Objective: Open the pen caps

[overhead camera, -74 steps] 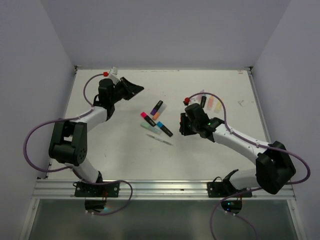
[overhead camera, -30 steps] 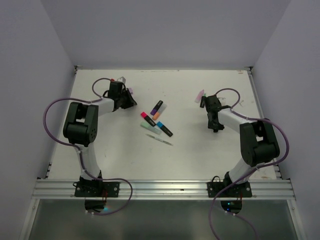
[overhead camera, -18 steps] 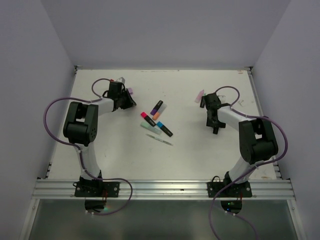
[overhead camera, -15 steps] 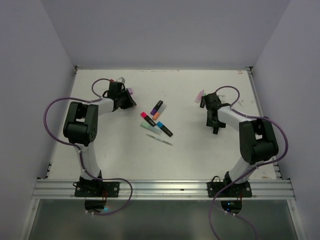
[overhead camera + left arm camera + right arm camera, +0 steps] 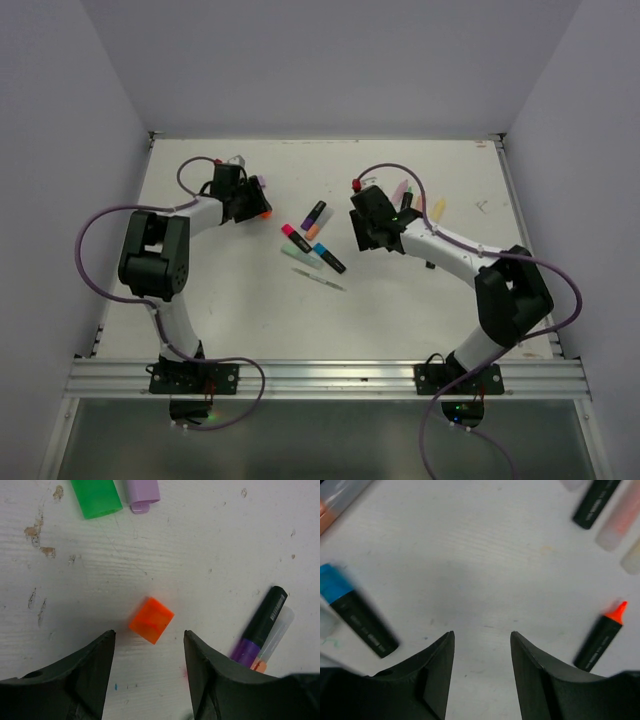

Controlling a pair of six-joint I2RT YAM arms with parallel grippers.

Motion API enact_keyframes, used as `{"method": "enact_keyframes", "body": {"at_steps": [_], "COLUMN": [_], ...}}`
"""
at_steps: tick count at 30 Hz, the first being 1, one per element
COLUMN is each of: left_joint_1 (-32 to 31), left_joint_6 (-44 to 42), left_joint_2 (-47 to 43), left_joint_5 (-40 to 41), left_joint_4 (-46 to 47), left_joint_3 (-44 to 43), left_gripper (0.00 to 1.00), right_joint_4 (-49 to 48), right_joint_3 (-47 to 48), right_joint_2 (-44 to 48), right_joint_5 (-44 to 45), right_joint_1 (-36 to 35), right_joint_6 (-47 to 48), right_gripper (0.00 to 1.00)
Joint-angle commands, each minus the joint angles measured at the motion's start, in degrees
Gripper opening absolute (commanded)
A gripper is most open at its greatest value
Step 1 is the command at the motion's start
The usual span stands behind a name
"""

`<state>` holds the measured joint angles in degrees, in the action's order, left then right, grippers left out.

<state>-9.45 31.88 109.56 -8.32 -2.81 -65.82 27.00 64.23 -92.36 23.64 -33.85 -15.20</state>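
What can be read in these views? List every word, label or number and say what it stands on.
No word or number reads clearly in any view.
Black barrel of the purple highlighter: small white print, too small to read.
Black barrel of the blue highlighter: faint grey print, blurred.
Orange cap: no marking shows.

No words are showing clearly enough to read. At 4 o'clock in the left wrist view, the black and purple pen is wearing tiny white print. At 8 o'clock in the right wrist view, the black and blue pen is showing blurry marks.
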Motion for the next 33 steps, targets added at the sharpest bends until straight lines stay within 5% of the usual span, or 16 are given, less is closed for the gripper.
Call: {"method": "enact_keyframes", "body": {"at_steps": [1, 14, 25, 28, 32, 33], "left_joint_1": [0.40, 0.31, 0.22, 0.23, 0.22, 0.22], "left_joint_6": [-0.85, 2.84, 3.54, 3.63, 4.07, 4.33], "left_joint_2": [-4.96, -20.95, -25.00, -25.45, -25.62, -25.54], "left_joint_5": [2.78, -3.90, -7.06, -7.50, -8.82, -9.87], "left_joint_4": [-1.76, 1.66, 4.39, 4.92, 5.97, 6.41], "left_joint_3": [0.60, 9.66, 12.38, 12.56, 13.09, 13.35], "left_gripper": [0.60, 0.62, 0.63, 0.63, 0.60, 0.59], "right_joint_4": [-4.32, -11.18, -12.94, -12.68, -13.03, -13.73], "right_joint_3": [1.16, 1.34, 1.34, 1.25, 0.29, -0.15], "right_joint_2": [-2.03, -9.33, -14.43, -15.66, -16.01, -15.84], "right_joint_5": [-11.49, -27.67, -21.01, -18.99, -17.75, -17.40], "right_joint_1": [-2.45, -6.58, -8.78, -9.13, -9.22, -9.22], "right_joint_6": [2.28, 2.98, 3.51, 3.69, 4.39, 4.56], "right_gripper": [0.52, 0.56, 0.54, 0.47, 0.00, 0.00]}}
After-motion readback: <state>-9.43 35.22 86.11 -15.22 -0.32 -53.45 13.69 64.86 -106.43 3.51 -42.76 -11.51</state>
